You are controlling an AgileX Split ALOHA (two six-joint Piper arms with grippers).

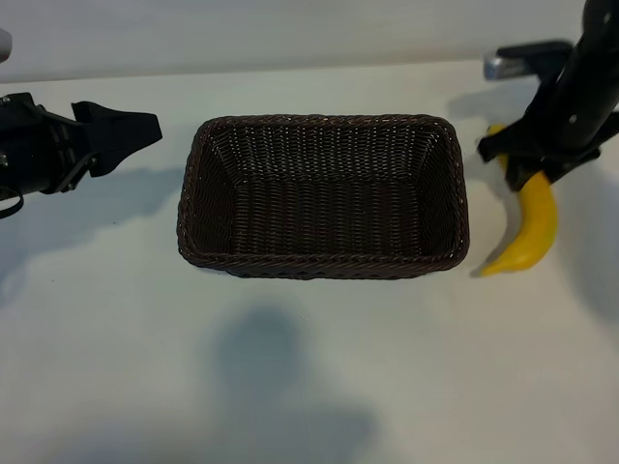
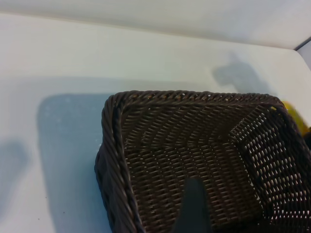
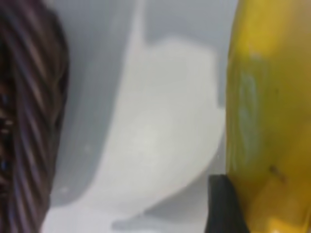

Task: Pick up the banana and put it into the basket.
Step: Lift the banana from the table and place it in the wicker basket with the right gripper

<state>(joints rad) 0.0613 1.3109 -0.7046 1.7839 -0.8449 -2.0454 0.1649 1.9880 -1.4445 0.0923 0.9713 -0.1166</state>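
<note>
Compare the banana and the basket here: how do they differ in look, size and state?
The banana is bright yellow, smooth and curved; the basket is dark brown, woven and rectangular. The banana is far smaller than the basket. The right gripper is clamped on the banana, while nothing touches the basket, which holds nothing. The banana is beside the basket.

A plain white table (image 1: 319,387) carries soft grey shadows under even light.
</note>
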